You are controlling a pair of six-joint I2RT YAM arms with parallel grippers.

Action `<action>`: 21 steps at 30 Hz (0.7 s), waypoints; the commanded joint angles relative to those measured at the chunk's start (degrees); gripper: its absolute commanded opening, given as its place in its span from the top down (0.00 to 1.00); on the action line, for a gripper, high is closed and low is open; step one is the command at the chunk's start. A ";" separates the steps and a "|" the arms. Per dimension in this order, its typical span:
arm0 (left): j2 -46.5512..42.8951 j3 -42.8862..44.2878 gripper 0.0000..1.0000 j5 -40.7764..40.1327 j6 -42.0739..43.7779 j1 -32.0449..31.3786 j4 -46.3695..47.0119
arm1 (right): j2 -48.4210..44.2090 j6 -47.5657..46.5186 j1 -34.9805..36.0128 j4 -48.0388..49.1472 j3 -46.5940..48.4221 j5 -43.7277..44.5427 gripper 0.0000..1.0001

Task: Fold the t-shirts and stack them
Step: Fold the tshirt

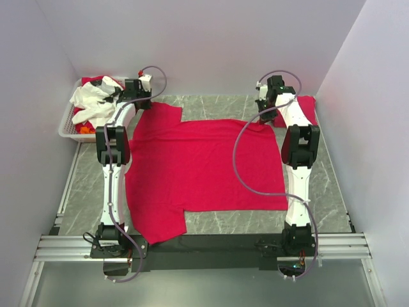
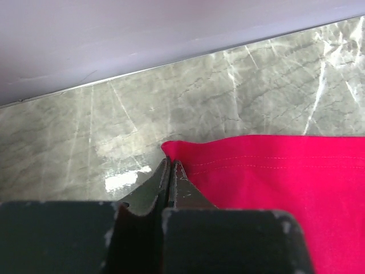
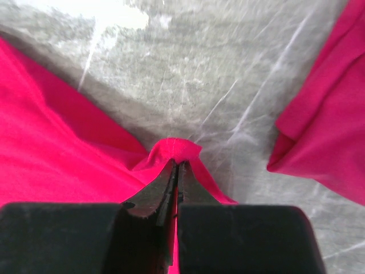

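One crimson t-shirt (image 1: pixel 204 166) lies spread flat across the marble table. My left gripper (image 1: pixel 143 97) is at its far left corner. In the left wrist view the jaws (image 2: pixel 170 164) are pressed together right at the hemmed corner of the t-shirt (image 2: pixel 274 188). My right gripper (image 1: pixel 264 115) is at the far right corner; in the right wrist view it (image 3: pixel 175 164) is shut on a small raised pinch of the t-shirt (image 3: pixel 68 160). A second red t-shirt (image 1: pixel 305 109) (image 3: pixel 325 125) lies folded at the far right.
A white slotted basket (image 1: pixel 66 125) stands at the far left corner, holding a white cloth (image 1: pixel 96 102) and some red and orange items. Pale walls close in the back and both sides. The arm bases sit on a rail (image 1: pixel 204 246) at the near edge.
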 commanded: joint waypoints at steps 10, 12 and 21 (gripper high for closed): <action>-14.54 -7.66 1.00 5.83 -2.38 1.98 7.54 | -6.74 -0.34 -0.94 5.88 0.33 1.15 1.00; -16.22 -10.64 1.00 7.41 -2.55 2.51 9.65 | -6.91 -0.34 -0.94 6.32 0.24 1.23 1.00; -19.22 -11.80 1.00 12.69 -2.21 4.53 8.08 | -6.74 -0.78 -1.56 7.91 -1.79 1.50 1.00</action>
